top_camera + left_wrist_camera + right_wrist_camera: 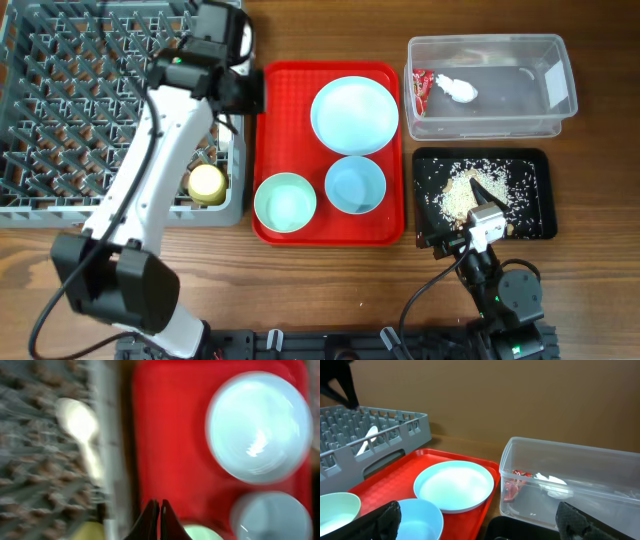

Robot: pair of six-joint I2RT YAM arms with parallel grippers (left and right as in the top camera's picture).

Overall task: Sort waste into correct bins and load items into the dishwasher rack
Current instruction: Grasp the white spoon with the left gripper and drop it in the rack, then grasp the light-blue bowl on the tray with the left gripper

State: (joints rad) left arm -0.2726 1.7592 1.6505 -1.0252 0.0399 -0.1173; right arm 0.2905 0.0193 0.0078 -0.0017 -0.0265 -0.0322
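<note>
The grey dishwasher rack (90, 100) fills the left. It holds the yellow-green cup (207, 183) and a white spoon (80, 425); I cannot make out the fork. My left gripper (250, 93) is shut and empty (159, 510), over the gap between the rack and the red tray. The light-blue plate (354, 115) and two bowls (285, 200) (355, 185) sit on the red tray. The clear tub (490, 120) holds the red wrapper (421, 88) and the white napkin (456, 89). The black tray (535, 190) holds the rice crumbs (460, 195). My right gripper (468, 215) is open (480, 525) over the black tray's front.
The red serving tray (290, 100) lies between the rack and the two bins. My white left arm (150, 180) reaches diagonally across the rack's right side. The right wrist view shows the plate (455, 485), the tub (580, 470) and the rack (395, 430) ahead.
</note>
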